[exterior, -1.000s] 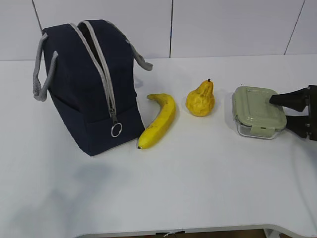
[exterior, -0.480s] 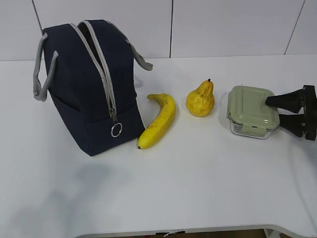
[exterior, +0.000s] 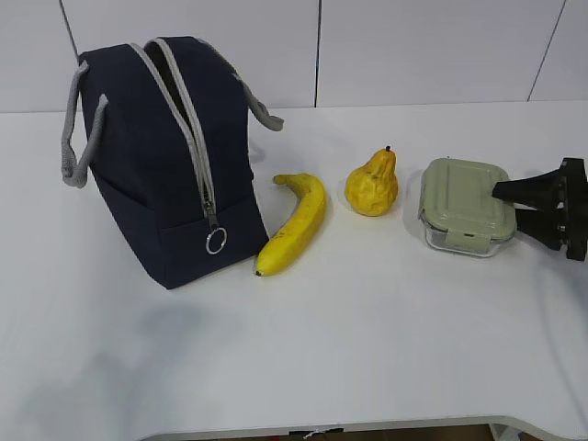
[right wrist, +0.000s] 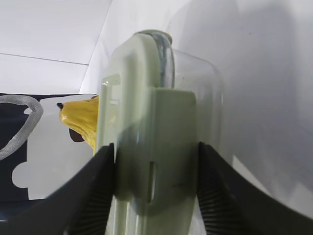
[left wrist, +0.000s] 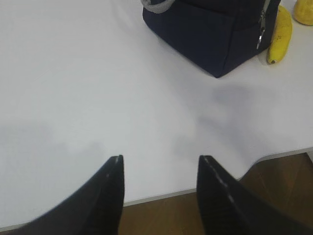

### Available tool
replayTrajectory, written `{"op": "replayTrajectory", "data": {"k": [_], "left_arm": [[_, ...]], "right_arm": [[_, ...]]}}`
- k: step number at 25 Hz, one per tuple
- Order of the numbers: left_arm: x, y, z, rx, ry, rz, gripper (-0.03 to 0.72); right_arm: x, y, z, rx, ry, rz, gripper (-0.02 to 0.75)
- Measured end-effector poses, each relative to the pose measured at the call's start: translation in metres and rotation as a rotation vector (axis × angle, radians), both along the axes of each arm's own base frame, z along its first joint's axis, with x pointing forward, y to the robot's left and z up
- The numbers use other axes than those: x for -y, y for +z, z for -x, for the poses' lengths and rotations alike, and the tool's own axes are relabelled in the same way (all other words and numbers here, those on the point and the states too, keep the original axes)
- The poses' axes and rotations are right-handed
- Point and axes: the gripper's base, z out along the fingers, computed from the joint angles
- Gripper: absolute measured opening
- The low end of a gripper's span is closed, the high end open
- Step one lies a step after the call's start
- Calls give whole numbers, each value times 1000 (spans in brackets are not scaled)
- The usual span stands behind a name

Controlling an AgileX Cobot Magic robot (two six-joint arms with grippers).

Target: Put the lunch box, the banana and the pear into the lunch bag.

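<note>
The navy lunch bag [exterior: 165, 156] stands at the left, its zipper open at the top. The banana [exterior: 296, 223] lies beside it and the pear [exterior: 372, 184] stands to its right. The lunch box [exterior: 464, 207], clear with a sage-green lid, is at the right. My right gripper [exterior: 505, 204] is shut on its right edge, one finger on the lid and one under the base; in the right wrist view the lunch box [right wrist: 146, 122] fills the space between the jaws [right wrist: 156, 152]. My left gripper [left wrist: 160, 159] is open and empty over the table's front edge.
The white table [exterior: 386, 340] ends at the front edge close to my left gripper. The left wrist view shows the bag [left wrist: 215, 34], the banana's tip [left wrist: 279, 36] and the pear [left wrist: 305, 12] far ahead. A white wall rises behind the table.
The lunch box has shifted a little to the left, toward the pear, and turned slightly, with my right gripper on it. The bag, banana and pear have not moved.
</note>
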Motion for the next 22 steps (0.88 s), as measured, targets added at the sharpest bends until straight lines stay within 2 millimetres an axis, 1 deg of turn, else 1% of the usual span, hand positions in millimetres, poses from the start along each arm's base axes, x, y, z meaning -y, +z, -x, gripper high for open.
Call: {"op": "replayTrajectory", "data": {"k": [7, 22], "left_arm": [[0, 0, 0, 0, 0, 0, 347], [0, 0, 0, 0, 0, 0, 347]], "right_arm": [[0, 0, 0, -1, 2, -1, 384], [0, 0, 0, -21, -3, -18, 381]]}}
